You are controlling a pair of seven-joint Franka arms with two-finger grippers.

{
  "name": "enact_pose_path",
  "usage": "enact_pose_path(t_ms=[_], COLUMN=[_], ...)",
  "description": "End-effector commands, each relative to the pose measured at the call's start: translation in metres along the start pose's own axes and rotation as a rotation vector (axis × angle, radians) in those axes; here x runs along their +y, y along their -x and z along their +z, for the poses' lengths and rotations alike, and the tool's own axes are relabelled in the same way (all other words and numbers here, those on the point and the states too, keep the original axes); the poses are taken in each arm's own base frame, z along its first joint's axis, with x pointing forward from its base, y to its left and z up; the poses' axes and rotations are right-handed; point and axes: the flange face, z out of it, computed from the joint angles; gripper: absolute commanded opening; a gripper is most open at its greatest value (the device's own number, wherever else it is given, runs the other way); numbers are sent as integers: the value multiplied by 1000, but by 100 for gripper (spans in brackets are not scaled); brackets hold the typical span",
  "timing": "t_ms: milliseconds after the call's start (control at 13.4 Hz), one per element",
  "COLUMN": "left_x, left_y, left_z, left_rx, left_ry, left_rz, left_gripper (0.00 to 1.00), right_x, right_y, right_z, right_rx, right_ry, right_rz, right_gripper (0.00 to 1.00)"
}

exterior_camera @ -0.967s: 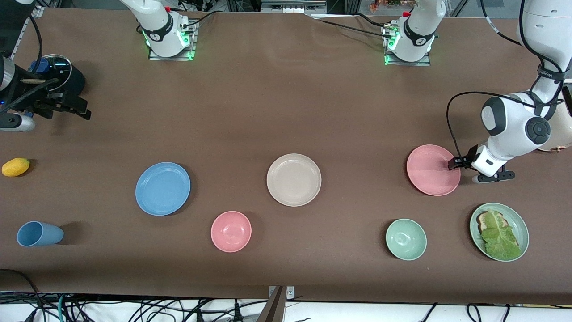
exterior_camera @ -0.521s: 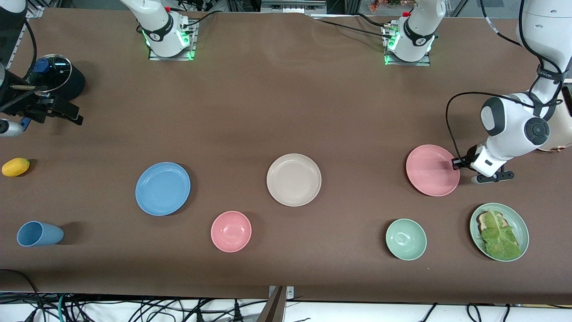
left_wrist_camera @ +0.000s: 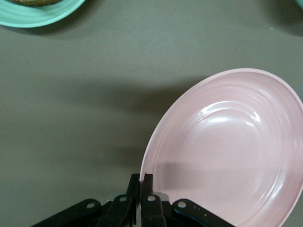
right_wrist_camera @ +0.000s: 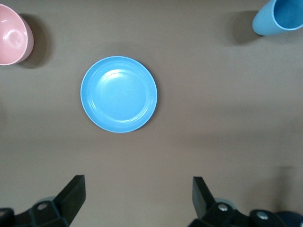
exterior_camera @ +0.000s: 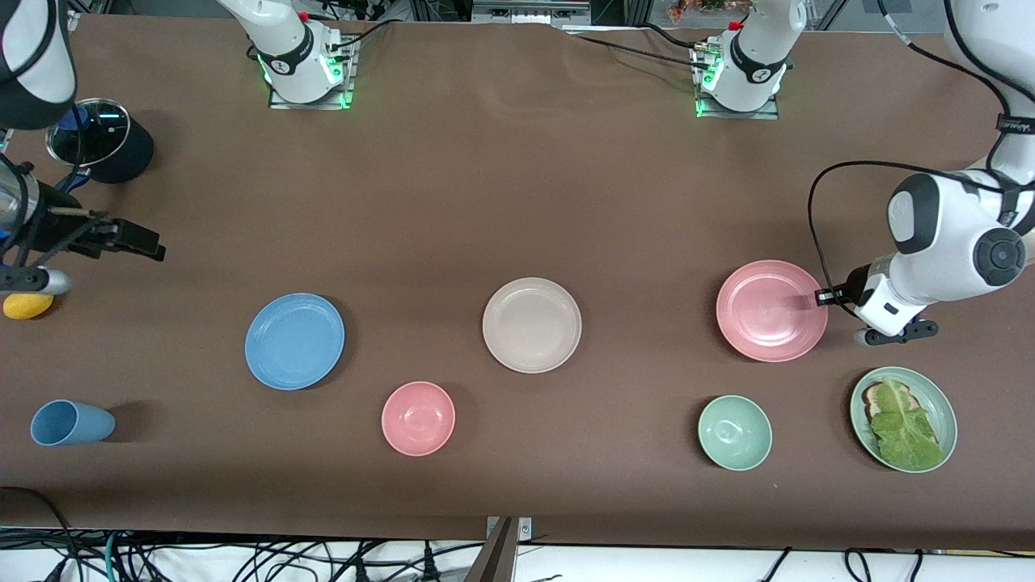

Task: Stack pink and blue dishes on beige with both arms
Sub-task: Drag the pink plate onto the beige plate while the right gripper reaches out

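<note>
- Left claw [exterior_camera: 818, 297] is clamped on the rim of the pink plate [exterior_camera: 770, 310], at the edge toward the left arm's end of the counter [exterior_camera: 517, 186].
- In the left wrist pic the claw [left_wrist_camera: 141, 178] fingers [left_wrist_camera: 147, 181] are pinched shut w/ the pink plate [left_wrist_camera: 227, 151] rim between them. Plate looks tipped & its shadow falls on the counter next to it, so it looks lifted a bit.
- Right claw [exterior_camera: 133, 241] hangs up in the air over the counter near the right arm's end, not over any dish. It holds nothing.
- In the right wrist pic the claw [right_wrist_camera: 137, 194] fingers [right_wrist_camera: 73, 191] are spread wide apart, w/ the blue plate [right_wrist_camera: 119, 94] in sight, well apart from them.
- Blue plate [exterior_camera: 294, 340] lies flat on the counter, well apart from the beige plate [exterior_camera: 531, 324], toward the right arm's end.
- Beige plate sits about mid counter, between blue & pink plates. Nothing on it yet.
- Pink bowl [exterior_camera: 418, 418] & green bowl [exterior_camera: 734, 432] sit nearer the front camera than the plates.
- Blue cup [exterior_camera: 69, 422] lies on its side near the right arm's end. Yellow fruit [exterior_camera: 26, 305] is at that end too.
- Green plate w/ lettuce [exterior_camera: 903, 419] is near the left arm's end, nearer the camera than the pink plate.
- Dark pot w/ glass lid [exterior_camera: 99, 142] sits at the right arm's end, farther from the camera than the yellow fruit.
</note>
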Motion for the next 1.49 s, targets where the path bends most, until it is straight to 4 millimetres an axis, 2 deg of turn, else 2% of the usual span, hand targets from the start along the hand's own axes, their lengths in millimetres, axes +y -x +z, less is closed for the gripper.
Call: enact_pose_path(t_ms=[0,223,447,670,819,967,1191,1414], left_x=[54,149,235,315,351,380,399,416], left_y=[13,32,51,61,62,55,53,53], left_z=[-41,-50,-41,-15,15,32,42,63], left_rx=[-24,-3,-1,-10,-6,25,31,57], left_ry=[-6,11,9,4,-30,-38,-31,-17], left_rz=[-30,48,74,91,75,40,27,7], left_gripper=[0,0,0,0,0,0,0,0], right_x=[-2,-1,-1,-2,-1,-1,1,6], right_y=[-18,-23,-37,-55,-61,-64,-60,-64], right_z=[26,88,164,234,268,282,308,312], right_rx=[-7,-18,-1,8,24,41,56,71], right_ry=[7,8,6,5,5,7,8,8], right_rz=[-26,-27,-41,-55,-55,-75,-88,-81], right_gripper=[100,100,100,100,100,100,100,99])
